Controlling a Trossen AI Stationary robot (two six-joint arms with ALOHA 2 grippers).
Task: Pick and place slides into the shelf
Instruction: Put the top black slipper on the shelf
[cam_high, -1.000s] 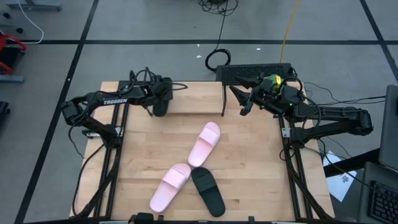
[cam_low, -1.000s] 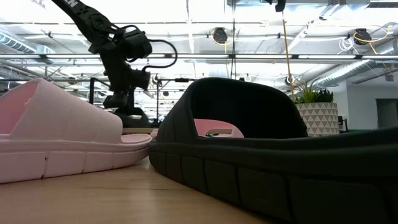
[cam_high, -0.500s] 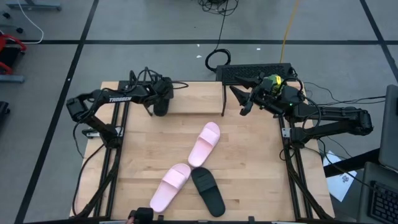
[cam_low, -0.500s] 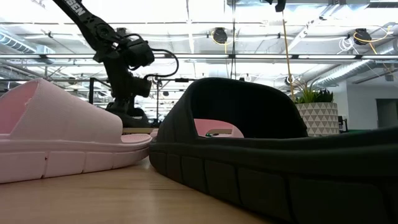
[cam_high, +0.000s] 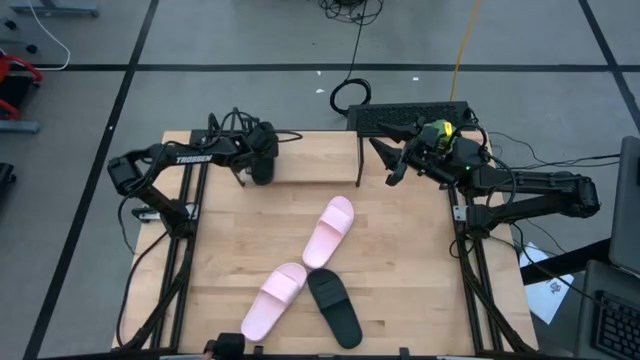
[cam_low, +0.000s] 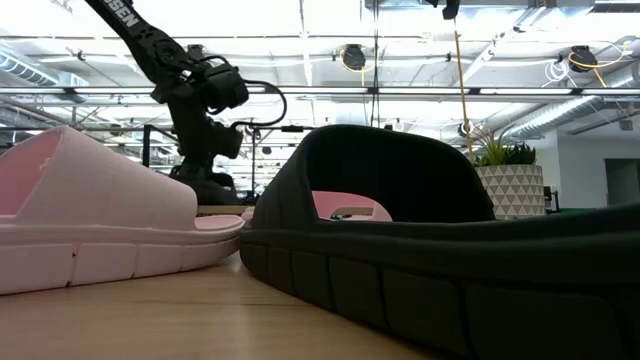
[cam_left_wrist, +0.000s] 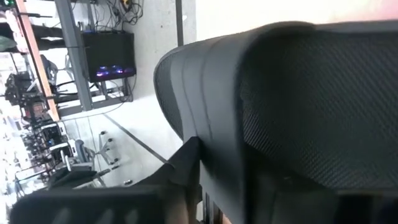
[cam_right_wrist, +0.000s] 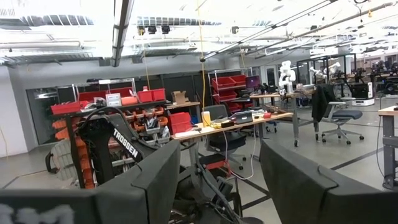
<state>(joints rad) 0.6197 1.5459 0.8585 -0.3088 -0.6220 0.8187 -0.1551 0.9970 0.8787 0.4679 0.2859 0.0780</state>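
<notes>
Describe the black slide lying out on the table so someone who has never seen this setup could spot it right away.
Start at the light wooden table and look to its near edge, farthest from the low wooden shelf. Three slides lie there in a loose zigzag; the matte black slide sandal is the one nearest the edge, its end meeting the two pale pink slide sandals.

The word "TROSSEN" is written in white letters on the left arm (cam_high: 190, 158), and you can read it from above. The same white word shows on that arm (cam_right_wrist: 134, 149) in the right wrist view. In the low view only the end of it, "SEN", shows on the arm (cam_low: 125, 13) at the top.
</notes>
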